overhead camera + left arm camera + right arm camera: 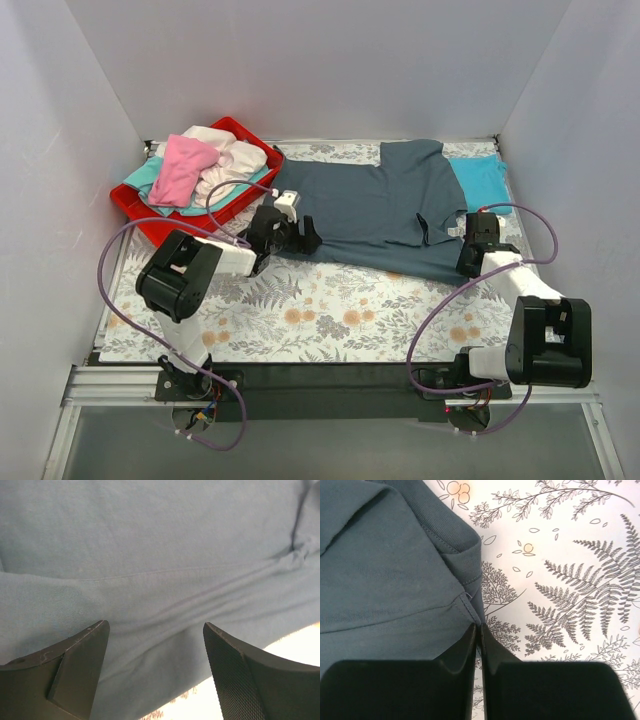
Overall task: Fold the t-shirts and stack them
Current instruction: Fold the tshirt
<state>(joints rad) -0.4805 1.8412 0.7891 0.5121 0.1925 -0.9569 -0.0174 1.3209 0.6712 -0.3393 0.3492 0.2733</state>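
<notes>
Pinching grey-blue shirt (pixel 385 580), right claw (pixel 477 627) closed

Light: bright, even, diffuse, from overhead. White walls (pixel 320 60) evenly lit. Shadows: soft and short on the floral table cover (pixel 330 310). Top view: sharp, walls leaning outward at the edges. Left wrist view: grey-blue t-shirt (pixel 160 555) slightly soft; cover at lower right overexposed to near white. Right wrist view: stitching and fern print crisp; right fingers (pixel 445 685) underexposed, near black.
</notes>
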